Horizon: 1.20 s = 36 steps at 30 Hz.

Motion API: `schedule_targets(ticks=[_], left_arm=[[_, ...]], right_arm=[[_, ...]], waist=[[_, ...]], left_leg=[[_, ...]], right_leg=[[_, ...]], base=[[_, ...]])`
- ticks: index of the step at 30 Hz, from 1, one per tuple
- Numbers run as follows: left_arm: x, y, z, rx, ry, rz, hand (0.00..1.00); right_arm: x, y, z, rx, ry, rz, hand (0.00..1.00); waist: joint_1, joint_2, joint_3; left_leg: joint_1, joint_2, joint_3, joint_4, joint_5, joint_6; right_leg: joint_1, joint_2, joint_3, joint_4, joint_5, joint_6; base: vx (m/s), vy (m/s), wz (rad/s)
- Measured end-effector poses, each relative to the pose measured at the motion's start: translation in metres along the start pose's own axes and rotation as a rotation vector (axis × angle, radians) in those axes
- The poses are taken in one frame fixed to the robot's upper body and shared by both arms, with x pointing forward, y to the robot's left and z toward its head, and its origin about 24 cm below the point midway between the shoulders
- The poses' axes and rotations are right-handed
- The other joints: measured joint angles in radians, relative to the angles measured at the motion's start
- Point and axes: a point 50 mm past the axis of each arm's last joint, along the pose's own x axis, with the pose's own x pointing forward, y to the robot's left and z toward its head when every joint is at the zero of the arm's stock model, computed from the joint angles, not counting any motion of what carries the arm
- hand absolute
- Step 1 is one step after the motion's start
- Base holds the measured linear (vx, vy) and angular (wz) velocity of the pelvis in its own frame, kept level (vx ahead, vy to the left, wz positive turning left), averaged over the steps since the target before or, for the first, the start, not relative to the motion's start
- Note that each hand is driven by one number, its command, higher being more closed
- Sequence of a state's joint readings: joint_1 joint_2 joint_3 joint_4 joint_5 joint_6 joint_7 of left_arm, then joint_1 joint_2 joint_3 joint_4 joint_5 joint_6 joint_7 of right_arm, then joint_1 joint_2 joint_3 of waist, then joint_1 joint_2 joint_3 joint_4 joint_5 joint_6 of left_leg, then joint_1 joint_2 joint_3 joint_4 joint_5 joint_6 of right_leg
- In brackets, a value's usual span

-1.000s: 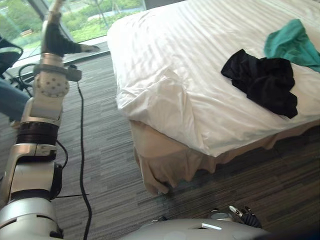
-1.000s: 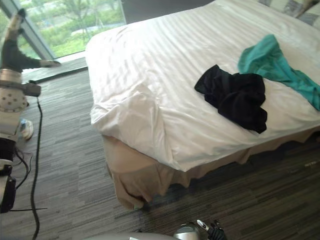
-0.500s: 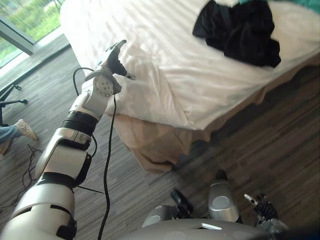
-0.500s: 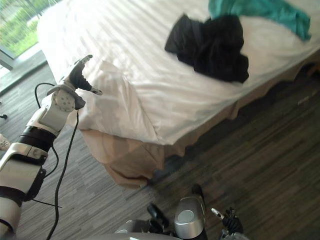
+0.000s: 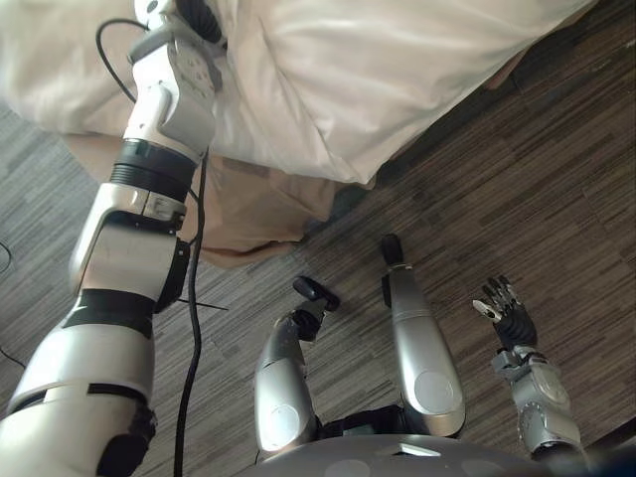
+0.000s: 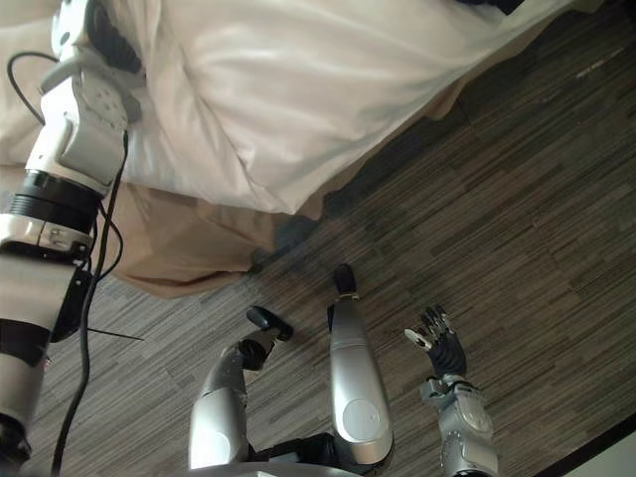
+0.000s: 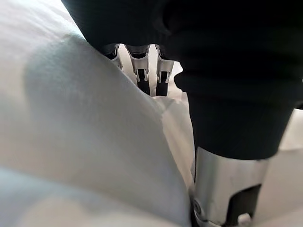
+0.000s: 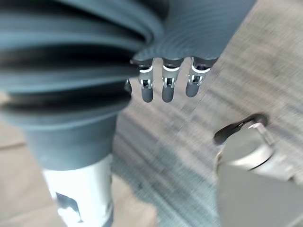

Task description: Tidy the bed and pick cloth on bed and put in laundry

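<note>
left hand: raised at the corner of the bed, set against the white duvet where it hangs over the edge. in the left wrist view its fingers run out along the duvet and their dark tips sit behind a raised fold of the white cloth; the thumb lies on the other side of that fold. whether the fingers and thumb are clamped on the fold or only laid against it cannot be told.

right hand: held low over the floor, well apart from the bed. fingers are loosely extended and spread, nothing between them.

bed: the duvet is rumpled at the corner, with folds gathered beside the left hand. below the duvet a beige skirt hangs down to the floor, creased and bunched at the corner.

dark cloth: a sliver shows on top of the duvet at the far edge of the right eye view, too little to tell its shape. it is well apart from both hands.

floor: grey striped carpet.
</note>
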<state>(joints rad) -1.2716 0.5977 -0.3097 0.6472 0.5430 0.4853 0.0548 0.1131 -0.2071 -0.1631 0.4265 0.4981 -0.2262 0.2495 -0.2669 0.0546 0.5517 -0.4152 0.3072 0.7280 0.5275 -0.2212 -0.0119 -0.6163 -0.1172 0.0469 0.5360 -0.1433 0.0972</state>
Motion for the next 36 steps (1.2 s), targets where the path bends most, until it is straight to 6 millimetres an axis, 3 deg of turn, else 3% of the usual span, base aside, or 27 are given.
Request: schedule_targets(ticks=[6,12,14,15,18,19,20,21,22,24,28,29,30,32,33,35,36], left_arm=[[-0.003,-0.016,-0.015,-0.099,-0.011,-0.071,1.0],[-0.035,-0.082,-0.033,-0.279,-0.118,-0.291,1.0],[-0.057,-0.11,-0.04,-0.359,-0.156,-0.406,1.0],[-0.066,-0.12,-0.045,-0.377,-0.151,-0.44,1.0],[-0.123,-0.17,-0.085,-0.409,-0.063,-0.63,1.0],[-0.134,-0.179,-0.091,-0.418,-0.042,-0.66,1.0],[-0.148,-0.187,-0.1,-0.434,-0.015,-0.701,0.0],[-0.171,-0.196,-0.114,-0.442,0.021,-0.757,0.0],[-0.178,-0.199,-0.118,-0.446,0.034,-0.771,0.0],[-0.212,-0.214,-0.133,-0.49,0.123,-0.835,0.0],[-0.275,-0.24,-0.146,-0.557,0.304,-0.958,0.0],[-0.303,-0.249,-0.154,-0.592,0.411,-1.011,0.0],[-0.315,-0.254,-0.157,-0.606,0.466,-1.032,0.0],[-0.363,-0.267,-0.171,-0.675,0.723,-1.073,0.0],[-0.374,-0.269,-0.175,-0.706,0.798,-1.054,0.0],[-0.427,-0.268,-0.199,-0.763,1.172,-1.017,0.0],[-0.444,-0.266,-0.205,-0.766,1.271,-1.0,0.0]], right_arm=[[-0.003,0.003,-0.004,-0.028,0.018,0.012,0.0],[-0.014,0.001,-0.019,-0.109,0.12,-0.005,0.0],[-0.019,0.0,-0.026,-0.11,0.158,-0.02,0.0],[-0.021,-0.001,-0.028,-0.11,0.172,-0.032,0.0],[-0.036,-0.012,-0.05,-0.122,0.285,-0.097,0.0],[-0.042,-0.016,-0.056,-0.117,0.314,-0.121,0.0],[-0.049,-0.022,-0.066,-0.115,0.363,-0.152,0.0],[-0.062,-0.031,-0.079,-0.115,0.443,-0.202,0.0],[-0.066,-0.034,-0.083,-0.115,0.466,-0.221,0.0],[-0.08,-0.046,-0.094,-0.092,0.532,-0.295,0.0],[-0.097,-0.054,-0.107,-0.083,0.613,-0.351,0.0],[-0.101,-0.054,-0.111,-0.079,0.639,-0.36,0.0],[-0.103,-0.053,-0.114,-0.074,0.652,-0.365,0.0],[-0.11,-0.045,-0.126,-0.033,0.701,-0.379,0.0],[-0.111,-0.042,-0.129,-0.023,0.713,-0.379,0.0],[-0.115,-0.03,-0.14,-0.007,0.759,-0.365,0.0],[-0.115,-0.028,-0.141,-0.005,0.765,-0.36,0.0]], waist=[[0.005,0.0,0.0],[0.025,0.003,-0.009],[0.064,-0.001,-0.044],[0.069,0.0,-0.071],[0.088,-0.002,-0.191],[0.092,0.002,-0.21],[0.095,0.007,-0.231],[0.095,0.017,-0.262],[0.098,0.02,-0.267],[0.11,0.039,-0.291],[0.122,0.051,-0.322],[0.125,0.047,-0.337],[0.129,0.045,-0.344],[0.152,0.022,-0.373],[0.155,0.016,-0.375],[0.175,-0.009,-0.389],[0.175,-0.014,-0.392]], left_leg=[[0.025,0.004,0.001,0.046,-0.038,0.012],[0.172,-0.046,-0.019,-0.034,-0.023,0.003],[0.228,-0.068,-0.01,-0.086,0.004,0.002],[0.23,-0.078,-0.014,-0.104,0.015,0.007],[0.303,-0.14,-0.047,-0.232,0.07,-0.003],[0.318,-0.15,-0.058,-0.253,0.08,-0.006],[0.337,-0.165,-0.081,-0.285,0.097,-0.01],[0.36,-0.182,-0.108,-0.334,0.119,-0.015],[0.37,-0.188,-0.114,-0.35,0.127,-0.017],[0.396,-0.206,-0.152,-0.401,0.153,-0.023],[0.432,-0.221,-0.208,-0.451,0.172,-0.028],[0.435,-0.224,-0.223,-0.464,0.176,-0.03],[0.437,-0.224,-0.227,-0.469,0.179,-0.03],[0.446,-0.225,-0.243,-0.492,0.196,-0.034],[0.453,-0.223,-0.25,-0.495,0.197,-0.035],[0.486,-0.221,-0.253,-0.516,0.202,-0.039],[0.494,-0.222,-0.253,-0.523,0.204,-0.04]], right_leg=[[0.027,-0.012,0.012,0.023,-0.002,0.004],[0.2,-0.07,-0.052,-0.001,-0.028,0.008],[0.262,-0.089,-0.081,-0.027,-0.029,0.007],[0.267,-0.096,-0.093,-0.034,-0.03,0.007],[0.352,-0.119,-0.143,-0.098,-0.03,0.007],[0.374,-0.121,-0.155,-0.114,-0.03,0.008],[0.408,-0.126,-0.178,-0.139,-0.029,0.009],[0.451,-0.128,-0.214,-0.178,-0.027,0.013],[0.466,-0.128,-0.222,-0.19,-0.026,0.015],[0.522,-0.125,-0.26,-0.241,-0.018,0.026],[0.594,-0.111,-0.301,-0.318,0.001,0.037],[0.612,-0.103,-0.313,-0.347,0.011,0.036],[0.621,-0.099,-0.317,-0.363,0.017,0.036],[0.649,-0.085,-0.328,-0.419,0.041,0.035],[0.664,-0.081,-0.334,-0.433,0.047,0.033],[0.704,-0.068,-0.336,-0.472,0.059,0.033],[0.711,-0.066,-0.335,-0.479,0.062,0.033]], base=[[-0.05,0.037,-0.02],[0.0,0.0,0.34],[0.06,-0.013,0.33],[0.09,-0.01,0.37],[0.15,-0.006,0.39],[0.13,-0.017,0.38],[0.17,-0.032,0.59],[0.14,-0.025,0.56],[0.14,-0.029,0.54],[0.08,-0.026,0.38],[0.06,-0.011,0.28],[0.04,0.002,0.21],[0.04,0.008,0.14],[0.04,-0.005,0.04],[0.02,-0.014,0.05],[0.0,-0.005,-0.03],[0.0,0.0,0.0]])
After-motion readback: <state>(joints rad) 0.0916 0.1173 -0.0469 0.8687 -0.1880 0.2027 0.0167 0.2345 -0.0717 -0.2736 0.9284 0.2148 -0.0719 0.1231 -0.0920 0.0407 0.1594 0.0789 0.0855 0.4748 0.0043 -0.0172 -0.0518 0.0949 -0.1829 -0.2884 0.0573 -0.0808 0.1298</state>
